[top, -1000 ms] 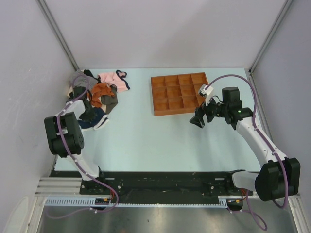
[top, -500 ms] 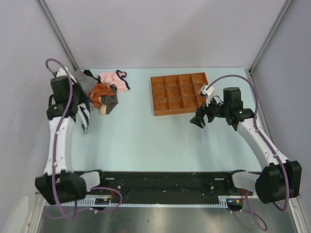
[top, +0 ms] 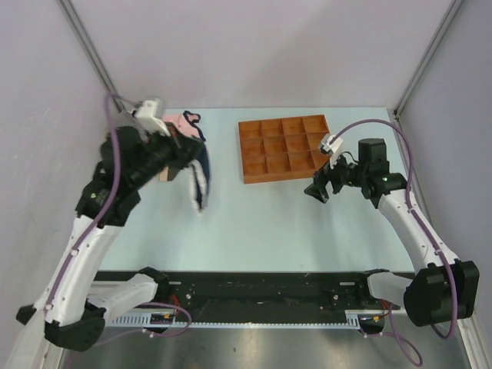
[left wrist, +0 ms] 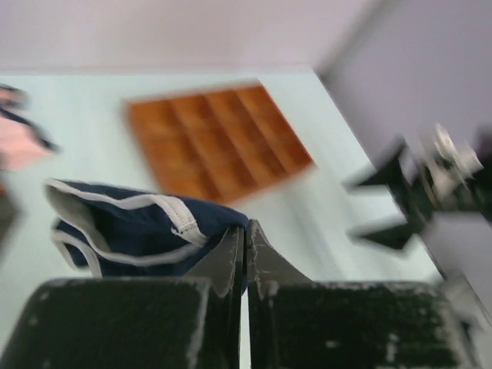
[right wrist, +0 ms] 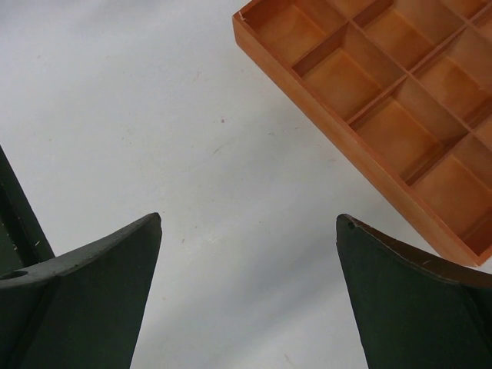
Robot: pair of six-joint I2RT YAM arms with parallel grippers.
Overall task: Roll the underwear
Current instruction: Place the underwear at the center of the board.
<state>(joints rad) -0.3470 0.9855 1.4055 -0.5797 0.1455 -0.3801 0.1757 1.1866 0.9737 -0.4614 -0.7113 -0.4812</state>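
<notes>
Two grippers are in view; the left gripper (top: 187, 159) is raised above the table (top: 254, 223) with its fingers pressed together on a pinch of the underwear (top: 201, 182); the left wrist view shows the two black fingertips meeting with no gap at the garment's right-hand edge. The underwear hangs off the table surface as a narrow, drooping bundle, left of the orange tray (top: 244, 154) and apart from it, just in front of the pink garment (top: 181, 123). Its fabric is navy blue (left wrist: 131, 231); white trim runs along the edges; one band shows a stitched end near the fingers; the cloth is bunched and folded over itself. The right gripper (top: 315, 191) hovers near the tray's front right corner; its fingers stand wide apart (right wrist: 250, 223) and hold nothing; bare table and the tray's corner compartments (right wrist: 338, 134) lie below it.
</notes>
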